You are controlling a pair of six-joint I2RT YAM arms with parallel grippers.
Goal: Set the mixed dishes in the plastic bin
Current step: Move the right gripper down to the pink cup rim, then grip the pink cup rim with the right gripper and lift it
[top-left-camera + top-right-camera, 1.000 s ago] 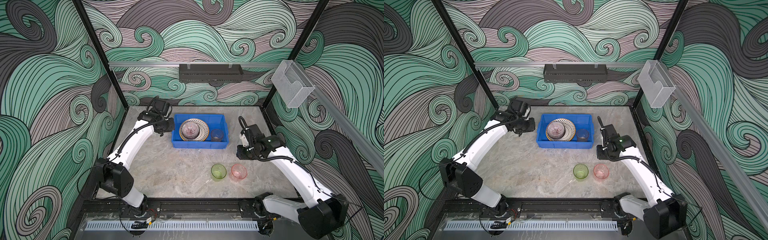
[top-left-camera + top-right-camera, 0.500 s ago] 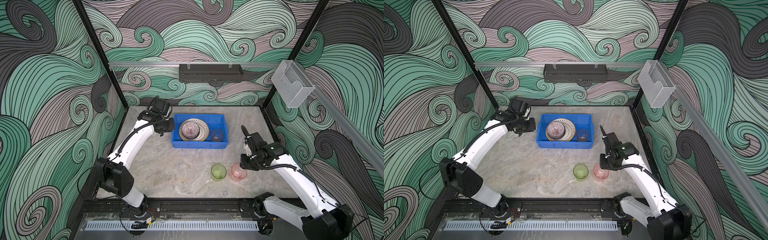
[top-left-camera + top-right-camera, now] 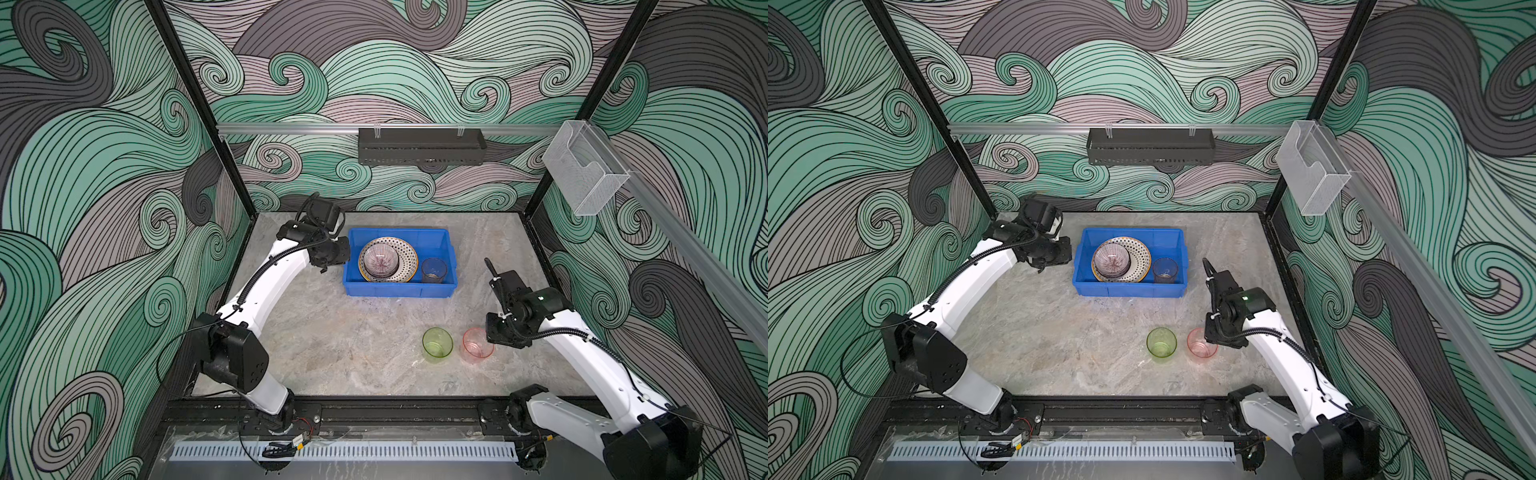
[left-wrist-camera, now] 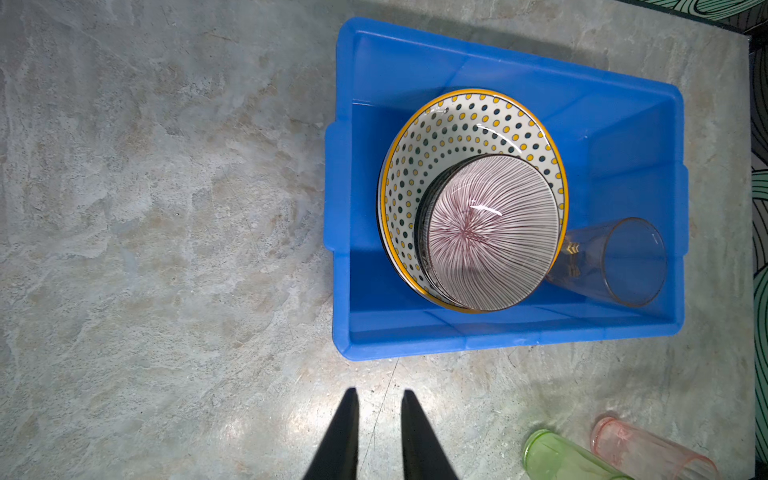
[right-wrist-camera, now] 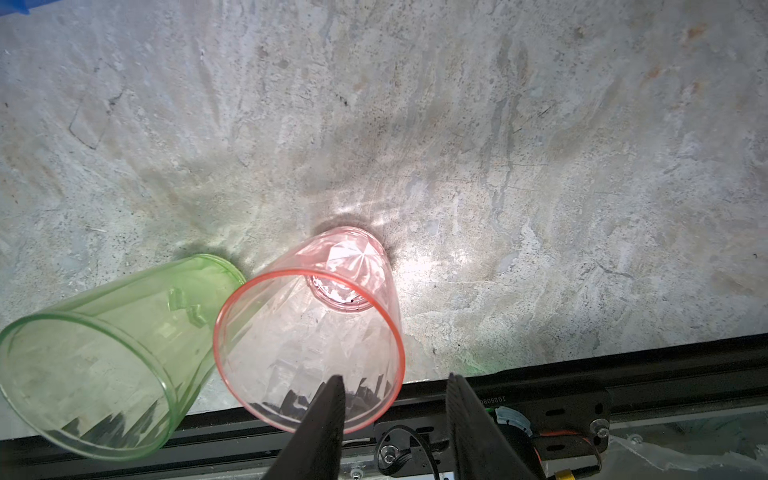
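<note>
The right tool (image 5: 395, 376) is released and empty at the pink cup's (image 5: 307, 332) right rim. The left tool (image 4: 380, 390) is barely parted and empty, just left of the blue bin (image 4: 623, 137).

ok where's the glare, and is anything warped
Left wrist view: glare on the table around the left gripper, small highlights on the striped bowl. Right wrist view: bright caustics beside the pink cup; it and the green cup look stretched. In both top views: even light, nothing blurred.

I see swirl-patterned walls (image 3: 374, 62) on three sides, a grey stone-look tabletop (image 3: 332, 332), a black tray (image 3: 422, 145) at top centre, and a light grey mesh holder (image 3: 582, 174) at upper right.
</note>
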